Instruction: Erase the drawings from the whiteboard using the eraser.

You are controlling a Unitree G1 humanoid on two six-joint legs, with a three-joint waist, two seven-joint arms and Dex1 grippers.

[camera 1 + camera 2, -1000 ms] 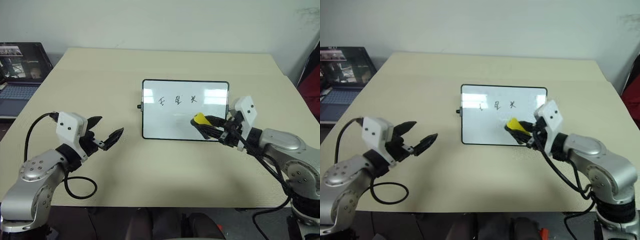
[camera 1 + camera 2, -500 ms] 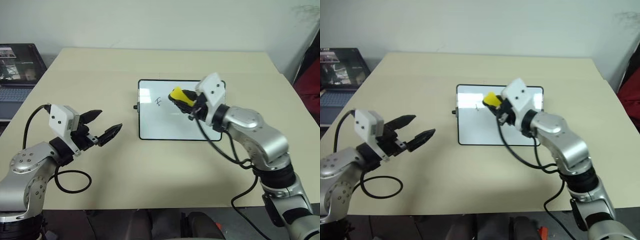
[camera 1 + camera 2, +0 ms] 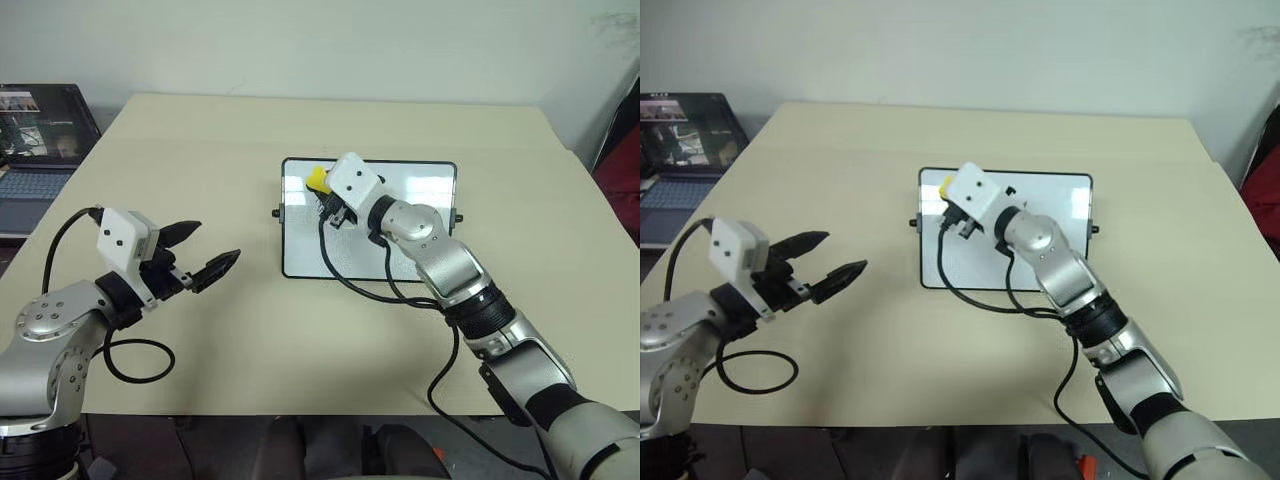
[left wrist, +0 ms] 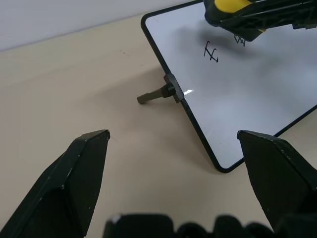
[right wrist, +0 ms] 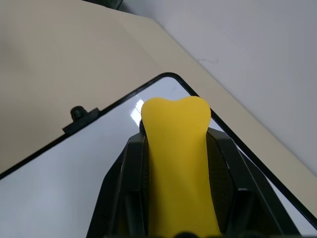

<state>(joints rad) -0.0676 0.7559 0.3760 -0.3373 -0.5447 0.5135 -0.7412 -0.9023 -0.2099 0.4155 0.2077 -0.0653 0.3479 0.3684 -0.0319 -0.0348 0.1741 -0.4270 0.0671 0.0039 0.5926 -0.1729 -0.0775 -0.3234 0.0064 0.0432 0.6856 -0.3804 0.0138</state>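
The eraser point(image 3: 317, 179) is clamped between the fingers of the right gripper point(image 3: 325, 195) and carried over the upper left corner of the whiteboard point(image 3: 420, 255), which lies flat on the table point(image 3: 200, 130), evidently so its black underside can meet the writing. One of the drawings point(image 4: 211, 51) is seen just beside it, unwiped. The left gripper point(image 3: 200, 255) is held with fingers apart, well off the board's left edge, probably kept clear of the stroke.

- A beige table point(image 3: 200, 150) is carrying the scene, its top plain and matte.
- The whiteboard point(image 3: 420, 260) is lying flat near the table's middle, black frame on the surface, a side knob point(image 4: 157, 94) sticking out onto the tabletop.
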